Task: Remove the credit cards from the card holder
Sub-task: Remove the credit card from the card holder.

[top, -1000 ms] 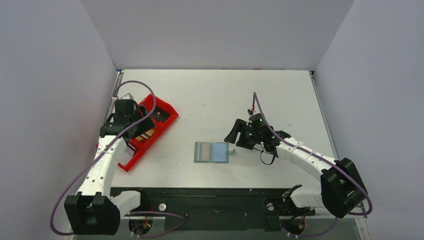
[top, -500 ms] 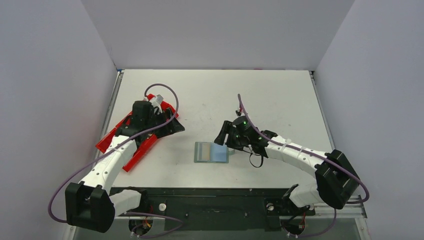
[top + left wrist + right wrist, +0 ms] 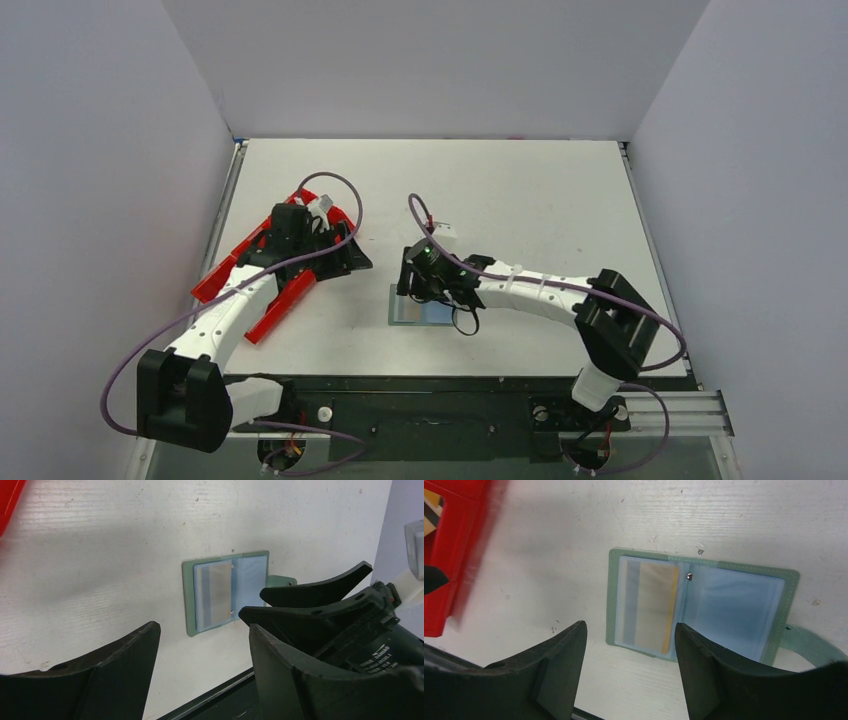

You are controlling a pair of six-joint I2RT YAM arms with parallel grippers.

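Note:
The grey-green card holder [image 3: 612, 605] lies open and flat on the white table, its side tab [image 3: 809, 644] at the right. A tan-gold card [image 3: 655, 605] sits in its left clear sleeve. The right sleeve [image 3: 739, 607] looks bluish; I cannot tell a card in it. My right gripper [image 3: 630, 636] is open and empty, hovering just above the holder's near left part. In the top view it [image 3: 413, 281] covers the holder's [image 3: 408, 312] far edge. My left gripper [image 3: 352, 257] is open and empty, left of the holder, which shows ahead of it [image 3: 189, 600].
The long red tray [image 3: 268, 305] lies at the left under my left arm, and a striped yellowish card [image 3: 431, 510] shows in it. My right gripper's fingers [image 3: 320, 587] reach into the left wrist view, beside the holder. The table's dark front edge [image 3: 450, 380] is close below.
My right gripper has swung left, from beside the holder's tab to over its left half. My left gripper has left the red tray and moved right toward the holder.

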